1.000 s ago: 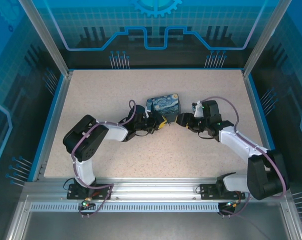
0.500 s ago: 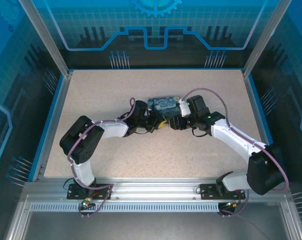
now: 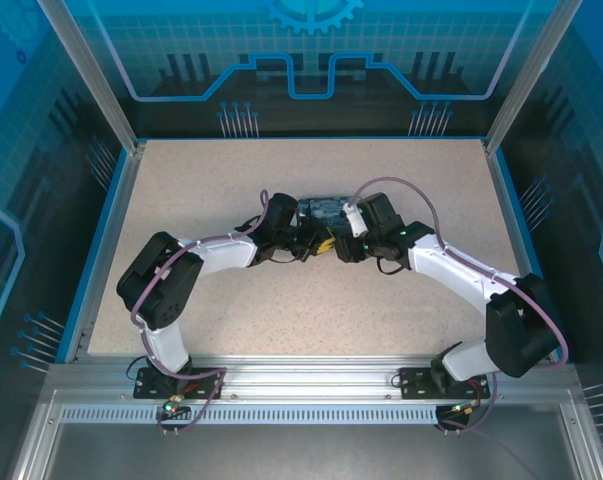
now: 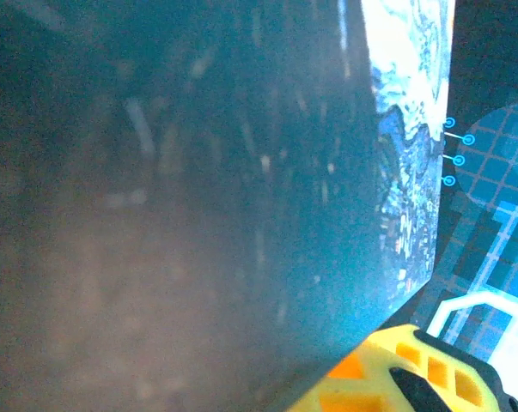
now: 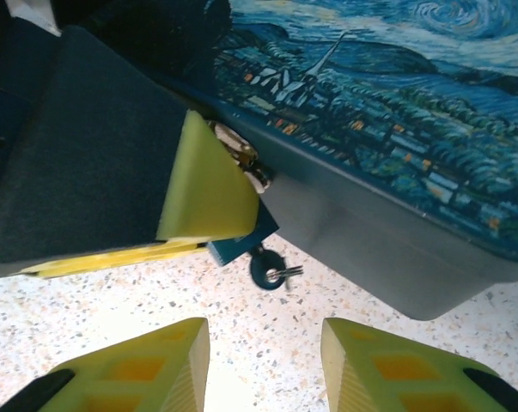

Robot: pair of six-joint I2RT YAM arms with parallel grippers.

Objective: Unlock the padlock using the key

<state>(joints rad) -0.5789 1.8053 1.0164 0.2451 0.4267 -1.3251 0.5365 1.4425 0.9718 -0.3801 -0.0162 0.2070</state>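
Item 1: my left claw point(image 3: 319, 243), closed on the padlock point(image 5: 243, 161) on the blue box's point(image 5: 396, 94) near wall.
Item 2: my right claw point(image 5: 263, 339), spread and empty, near the key point(image 5: 270, 271) just below the padlock.
Risk: closing off-centre could knock the key aside.

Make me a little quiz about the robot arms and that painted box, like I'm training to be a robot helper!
1. True or false: the right gripper is clamped on the painted box.
2. Where is the small dark key? A) on top of the box lid; B) outside the box, beside its side wall; C) far off at the table's edge.
3. What colour are the right gripper's fingers?

Key: 1. False, its jaws stand open with nothing between them. 2. B. 3. Yellow.
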